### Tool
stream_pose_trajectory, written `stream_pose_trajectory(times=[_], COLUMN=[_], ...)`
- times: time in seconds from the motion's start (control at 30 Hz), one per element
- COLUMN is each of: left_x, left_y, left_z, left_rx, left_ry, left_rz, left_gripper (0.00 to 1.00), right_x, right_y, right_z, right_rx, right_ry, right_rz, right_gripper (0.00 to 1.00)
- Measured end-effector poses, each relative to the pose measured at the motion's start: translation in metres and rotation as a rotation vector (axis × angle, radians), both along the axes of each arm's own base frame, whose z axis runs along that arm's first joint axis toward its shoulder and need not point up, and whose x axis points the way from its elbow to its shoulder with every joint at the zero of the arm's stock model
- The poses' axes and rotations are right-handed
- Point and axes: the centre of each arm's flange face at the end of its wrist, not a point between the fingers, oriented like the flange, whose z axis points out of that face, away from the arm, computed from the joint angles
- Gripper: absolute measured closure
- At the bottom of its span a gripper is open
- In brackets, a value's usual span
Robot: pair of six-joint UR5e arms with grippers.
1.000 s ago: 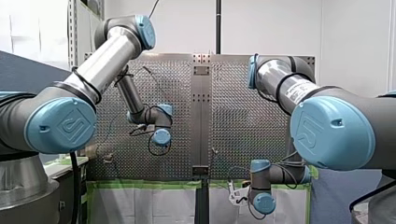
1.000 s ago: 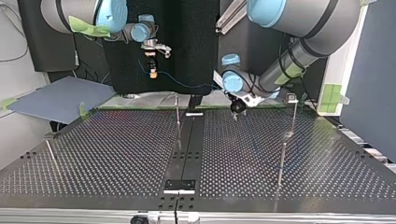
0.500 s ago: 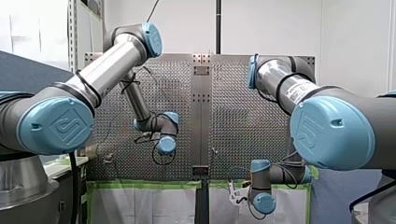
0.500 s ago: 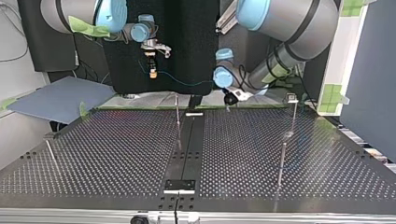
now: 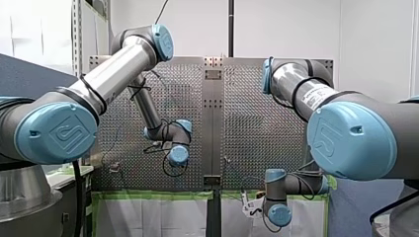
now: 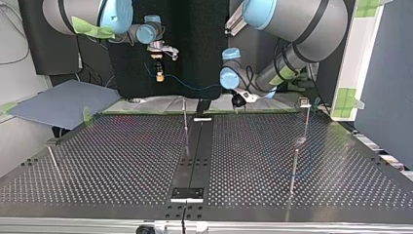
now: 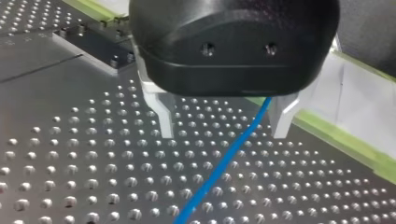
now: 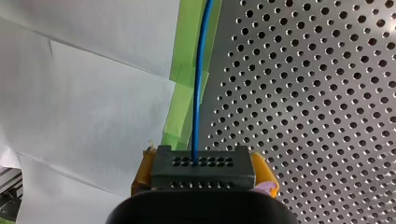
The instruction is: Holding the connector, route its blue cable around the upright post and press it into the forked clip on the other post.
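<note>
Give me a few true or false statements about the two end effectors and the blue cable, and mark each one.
1. My right end effector grips the dark block-shaped connector between yellow pads. True.
2. My left end effector is shut on the thin blue cable. False: its metal fingers stand open, with the cable running between them.
3. The connector rests on the perforated metal table. False: in the top view it is held in the air, past the table's far edge.
4. A strip of green tape lines the table's edge. True.
</note>
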Motion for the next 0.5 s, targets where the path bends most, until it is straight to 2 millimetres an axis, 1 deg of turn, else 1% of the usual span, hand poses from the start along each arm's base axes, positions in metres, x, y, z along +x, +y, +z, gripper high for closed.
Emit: stream_pose_trajectory(times=[0.13, 0.23, 0.4, 0.5], left_x=[-0.001, 0.0, -0.006, -0.009], left_y=[0.002, 0.002, 0.005, 0.007], left_z=[-0.006, -0.014, -0.036, -0.043], left_rx=[0.013, 0.029, 0.03, 0.022], left_ry=[0.013, 0.033, 0.068, 0.081], left_rz=[0.016, 0.033, 0.057, 0.074], left_gripper=[0.0, 0.0, 0.0, 0.0], right_x=[0.0, 0.0, 0.0, 0.0], right_y=[0.0, 0.0, 0.0, 0.0], right_z=[0.0, 0.0, 0.0, 0.0], right_rx=[0.0, 0.0, -0.001, -0.002], right_ry=[0.0, -0.001, 0.0, -0.001], right_rz=[0.0, 0.0, 0.0, 0.0], right_gripper=[1.0, 1.0, 1.0, 1.0])
